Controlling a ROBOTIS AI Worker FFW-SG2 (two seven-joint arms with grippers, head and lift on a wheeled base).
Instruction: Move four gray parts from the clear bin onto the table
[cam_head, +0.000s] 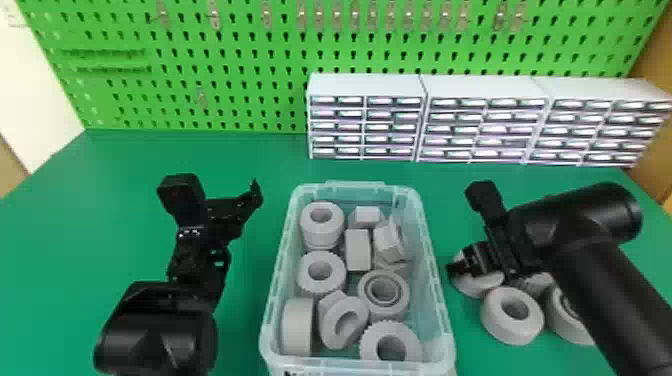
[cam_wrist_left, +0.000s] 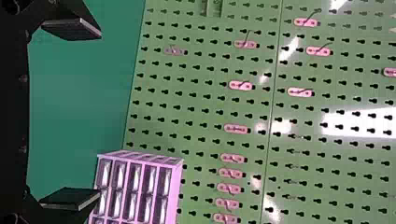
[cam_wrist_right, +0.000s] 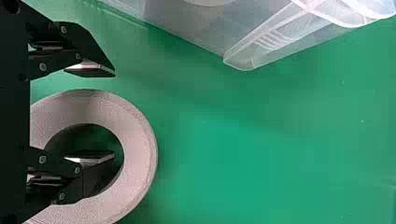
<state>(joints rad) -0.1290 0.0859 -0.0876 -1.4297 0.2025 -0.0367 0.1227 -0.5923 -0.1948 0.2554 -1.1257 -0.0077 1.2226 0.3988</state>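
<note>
Ring (cam_wrist_right: 140, 144) of gray, round with no long axis, lies flat on the green counter (cam_head: 125, 165), directly beneath the right fingers (cam_wrist_right: 93, 70) and right of the clear bin (cam_head: 434, 265). We see those fingers spread astride its wall, one over the hole, one beyond the outer edge—whether either touches, we cannot tell. The right arm is clearly nearer; the left fingers (cam_wrist_left: 72, 28), also parted, are across the bin. We judge the next move to be a straight lift, since a sideways shift could drag the ring. Other gray parts (cam_head: 512, 332) sit close by, some half hidden behind the right forearm (cam_head: 610, 290)—we make out four altogether, probably the full count.
</note>
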